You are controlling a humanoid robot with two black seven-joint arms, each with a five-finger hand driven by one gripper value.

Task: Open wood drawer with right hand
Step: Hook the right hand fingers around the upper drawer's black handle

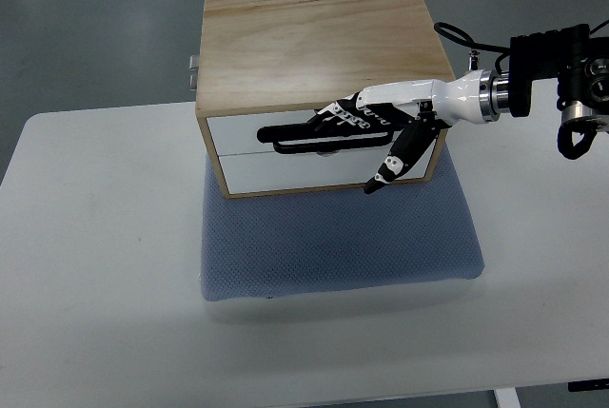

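Wood drawer box (314,42): pale plywood top and sides, two white drawer fronts stacked on the side facing the near edge. Upper drawer front (243,132) carries a long black bar handle (290,141) running across most of its width. Lower drawer front (295,168) plain white; its handle, if any, sits under the shadow of the upper one and cannot be made out. Both fronts look flush with the wood frame. A small metal fitting (193,69) shows on the box's left side near the back.

Box sits on a blue-grey padded mat (343,246), occupying the mat's far half. Mat lies on a white worktop (86,265), roughly central, closer to the far edge than the near one.

Right hand (381,127): white and black, arm entering from the right edge of the top view by way of a silver wrist joint and black forearm with cables. Hand is laid against the upper drawer front, right part. Fingers (335,113) reach left along the bar handle, curled at it; whether they are actually hooked behind the bar cannot be told. Thumb (395,161) hangs down and away, over the lower drawer front toward its right corner.

Grey floor (95,28) beyond the worktop's far edge.
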